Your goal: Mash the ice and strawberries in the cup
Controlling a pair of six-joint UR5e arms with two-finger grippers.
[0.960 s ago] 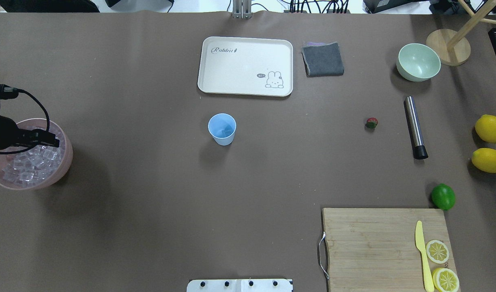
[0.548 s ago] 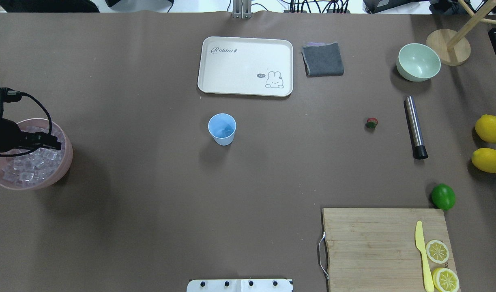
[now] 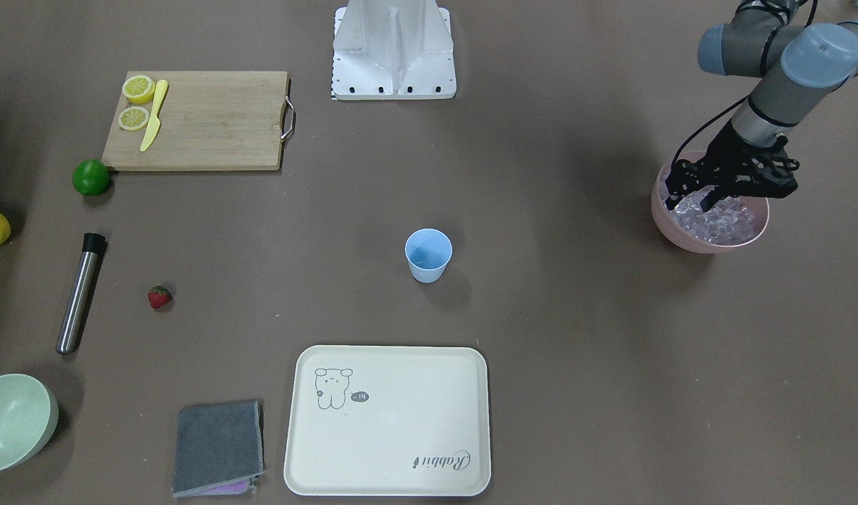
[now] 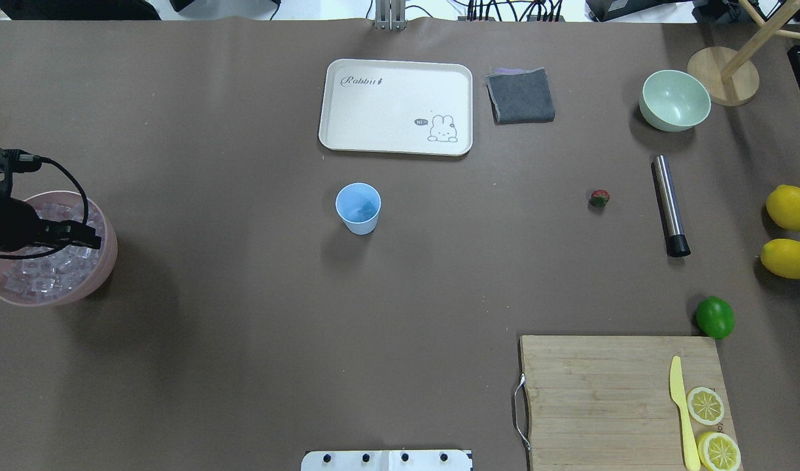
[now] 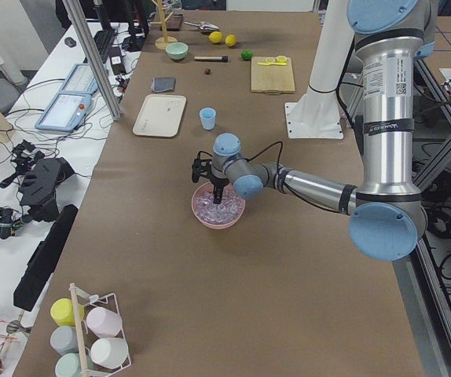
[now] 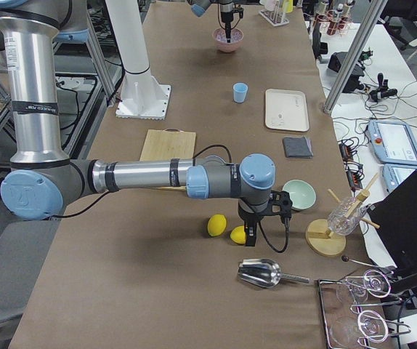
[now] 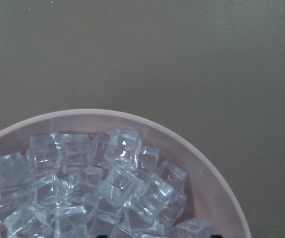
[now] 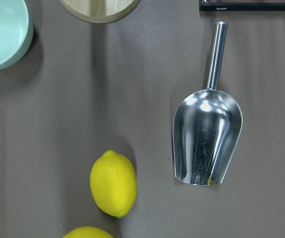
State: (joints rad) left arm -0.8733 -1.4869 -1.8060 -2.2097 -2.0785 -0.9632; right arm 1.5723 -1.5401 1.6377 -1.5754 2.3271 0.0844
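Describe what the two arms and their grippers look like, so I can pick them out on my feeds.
The left arm and right arm are both silver-grey metal tubes with light-blue caps on the joints. Each ends in a black two-finger gripper: the left gripper and the right gripper. A thin black cable loops along the left wrist. The mount is a white pedestal.

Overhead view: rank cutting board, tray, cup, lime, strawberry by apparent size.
1. cutting board, even though the frame edge crops it
2. tray
3. cup and lime: too close to rank
4. strawberry
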